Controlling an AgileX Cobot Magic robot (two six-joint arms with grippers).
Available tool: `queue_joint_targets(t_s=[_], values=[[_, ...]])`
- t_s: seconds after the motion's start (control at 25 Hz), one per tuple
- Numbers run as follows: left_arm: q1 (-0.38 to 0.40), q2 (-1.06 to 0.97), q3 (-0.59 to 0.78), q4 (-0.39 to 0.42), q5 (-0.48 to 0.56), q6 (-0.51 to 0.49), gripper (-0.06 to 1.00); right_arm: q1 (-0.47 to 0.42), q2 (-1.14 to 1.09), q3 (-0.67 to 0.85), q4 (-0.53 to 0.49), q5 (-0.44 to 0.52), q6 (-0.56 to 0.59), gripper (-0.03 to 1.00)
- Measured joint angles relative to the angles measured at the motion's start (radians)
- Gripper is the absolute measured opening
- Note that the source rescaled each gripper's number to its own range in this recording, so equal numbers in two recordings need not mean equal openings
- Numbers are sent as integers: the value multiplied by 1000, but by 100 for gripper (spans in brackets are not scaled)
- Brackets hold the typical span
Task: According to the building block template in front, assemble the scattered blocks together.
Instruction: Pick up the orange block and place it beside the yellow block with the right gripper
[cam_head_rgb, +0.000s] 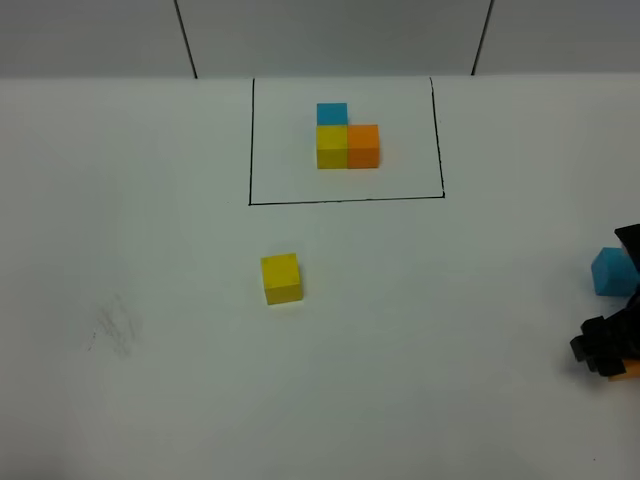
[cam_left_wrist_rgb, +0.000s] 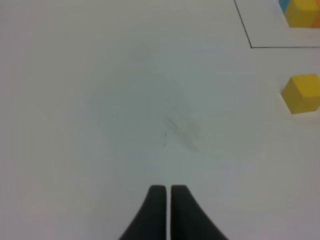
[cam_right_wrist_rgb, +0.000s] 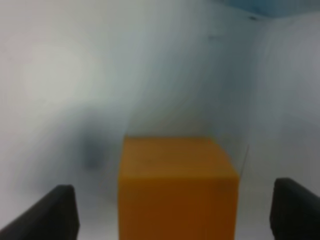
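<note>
The building block template is an L of blue, yellow and orange cubes inside a black drawn rectangle at the far middle. The loose yellow cube sits on the table in front of it, also in the left wrist view. The loose light blue cube is at the right edge. The loose orange cube sits between the wide-open fingers of my right gripper, not touched; only a sliver shows in the exterior view. My left gripper is shut and empty over bare table.
The white table carries a faint grey smudge at the left. The back wall has two dark seams. The right arm's black body sits at the right edge.
</note>
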Motion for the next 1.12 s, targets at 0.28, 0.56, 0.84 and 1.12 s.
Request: queue_joint_targets(t_s=[0.28,0.56,0.84,1.12], values=[[-1,0,0,0,0,0,0,0,50,-1,0,-10,0,72],[-1,0,0,0,0,0,0,0,77,-3,0,-11,2,70],[-1,0,0,0,0,0,0,0,79,-3,1,-9,3,46],[-1,0,0,0,0,0,0,0,79,-3,0,-3,4,46]])
